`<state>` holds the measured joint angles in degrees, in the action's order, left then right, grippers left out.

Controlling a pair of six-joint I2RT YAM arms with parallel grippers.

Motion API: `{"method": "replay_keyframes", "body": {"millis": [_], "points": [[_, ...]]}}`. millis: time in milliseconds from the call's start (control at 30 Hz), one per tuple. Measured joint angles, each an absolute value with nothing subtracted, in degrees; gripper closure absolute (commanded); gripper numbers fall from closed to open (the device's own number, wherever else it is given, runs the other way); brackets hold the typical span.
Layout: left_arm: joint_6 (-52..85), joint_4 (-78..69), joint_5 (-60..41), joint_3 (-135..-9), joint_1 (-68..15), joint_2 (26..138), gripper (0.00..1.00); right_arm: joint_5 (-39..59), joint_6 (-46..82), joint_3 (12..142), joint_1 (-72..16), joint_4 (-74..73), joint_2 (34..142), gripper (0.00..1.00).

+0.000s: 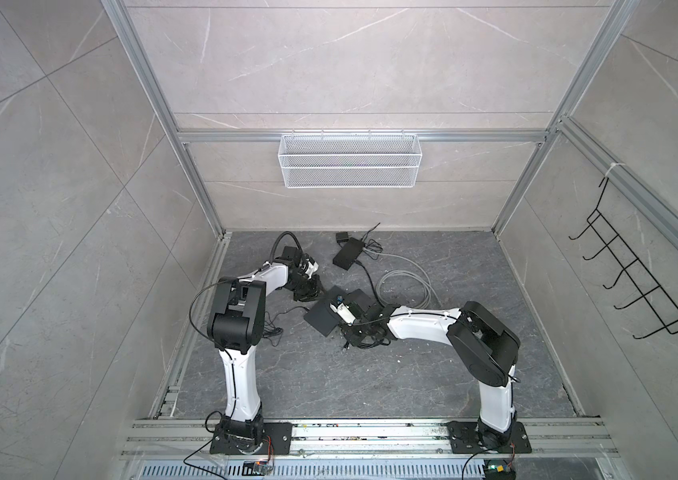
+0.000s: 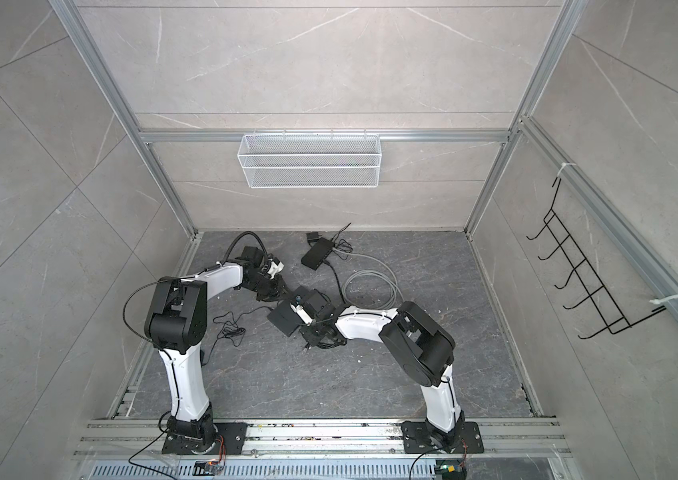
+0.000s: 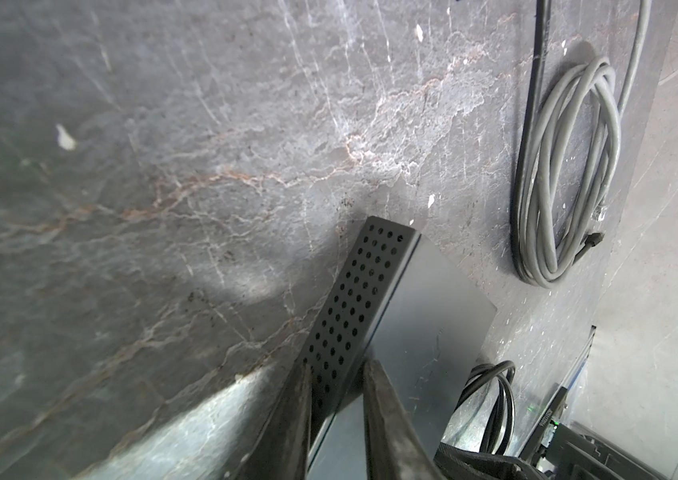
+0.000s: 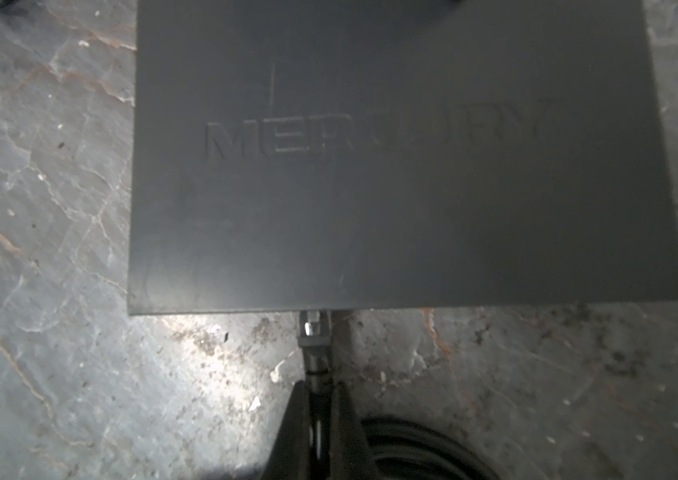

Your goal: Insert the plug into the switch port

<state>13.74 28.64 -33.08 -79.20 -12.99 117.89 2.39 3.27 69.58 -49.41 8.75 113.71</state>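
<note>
Starting at the left, we see the left fingers (image 3: 377,390) clamped on the perforated side wall of the flat black metal switch (image 3: 354,299), which lies near the middle of the dark veined stone counter (image 1: 370,374). In the right wrist view the small metal-tipped plug (image 4: 313,328) meets the switch edge that faces the right arm. Its tip touches or slips just under that edge, and we cannot tell whether it sits in a port. The right fingers (image 4: 343,407) are closed tight on the plug's black boot. Farther back lies a smaller black box (image 1: 347,253), and to the right a loose coil of grey cable (image 1: 408,286) rests on the counter.
</note>
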Motion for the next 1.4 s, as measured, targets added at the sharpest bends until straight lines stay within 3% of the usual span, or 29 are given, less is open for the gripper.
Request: {"method": "replay_keyframes", "body": {"millis": [400, 700, 967, 1400], "points": [[11.9, 25.3, -34.0, -76.8, -13.0, 117.3, 0.81, -1.0, 9.0, 72.4, -50.8, 11.7, 115.0, 1.0], [11.7, 16.0, -34.2, -76.3, -13.7, 118.6, 0.83, 1.4, 12.5, 76.8, -53.1, 5.2, 120.0, 1.0], [13.1, 16.9, -34.5, -75.9, -15.6, 117.6, 0.82, 1.4, 14.0, 76.1, -54.7, 3.7, 119.9, 1.0], [19.9, 23.0, -27.8, -76.5, -14.2, 115.3, 0.82, -6.5, 21.2, 71.3, -54.3, 6.2, 115.8, 0.97]]}}
